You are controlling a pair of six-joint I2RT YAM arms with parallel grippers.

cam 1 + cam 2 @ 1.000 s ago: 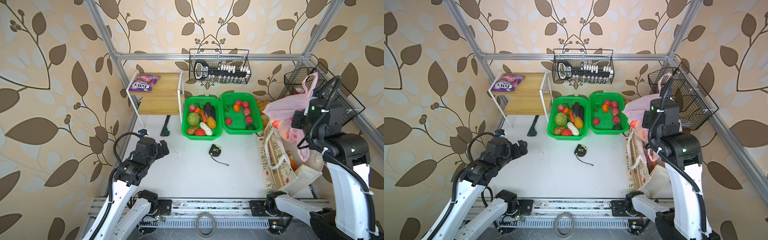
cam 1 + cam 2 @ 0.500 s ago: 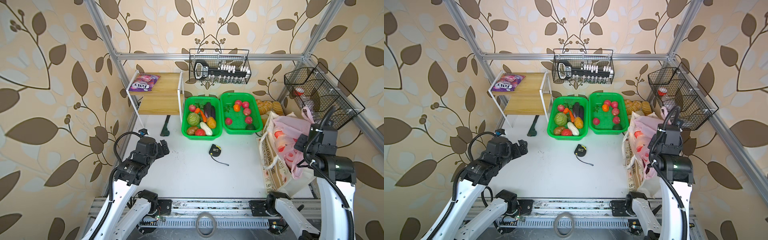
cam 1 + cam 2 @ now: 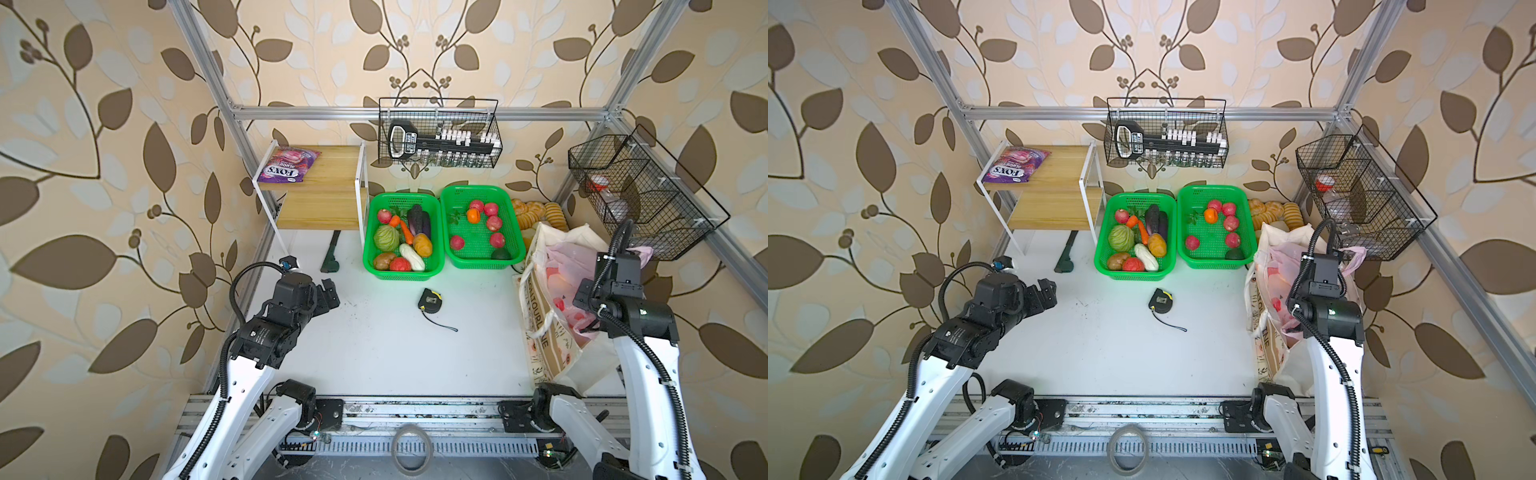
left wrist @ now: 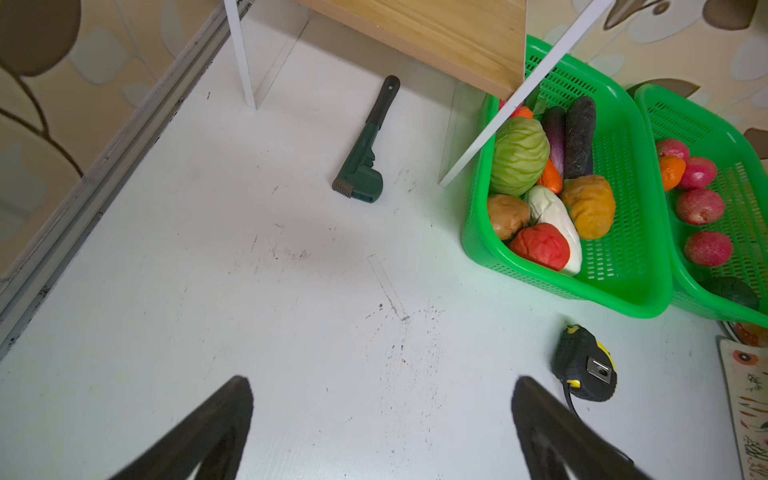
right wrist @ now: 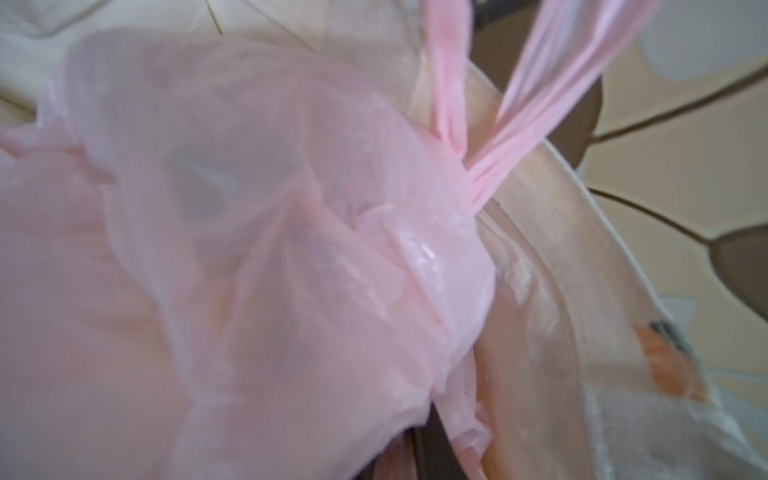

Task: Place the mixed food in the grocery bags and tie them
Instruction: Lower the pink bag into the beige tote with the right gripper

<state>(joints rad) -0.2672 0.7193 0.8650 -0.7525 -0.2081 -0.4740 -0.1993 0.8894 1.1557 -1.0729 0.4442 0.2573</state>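
left end effector (image 4: pixel 382 380) hovers wide and empty over the counter (image 4: pixel 291 291). right end effector (image 3: pixel 582 296) sits at the pink bag (image 5: pixel 257 232) inside the tote (image 3: pixel 540 332); i cannot tell its grip. the film looks thin, slippery and tearable, so the bunched handles (image 5: pixel 451 95) seem the best hold. fox's packet (image 3: pixel 286 166) lies on the far shelf (image 3: pixel 328 178).

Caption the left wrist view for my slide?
Left jaws open above the white table, facing a green wrench, a tape measure and two green produce baskets.

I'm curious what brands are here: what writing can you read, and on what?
"FOX'S": purple plastic packet on the wooden shelf.
Lettering on cream canvas tote bag: creased, not readable.
Black tool in wire basket: label too small to read.
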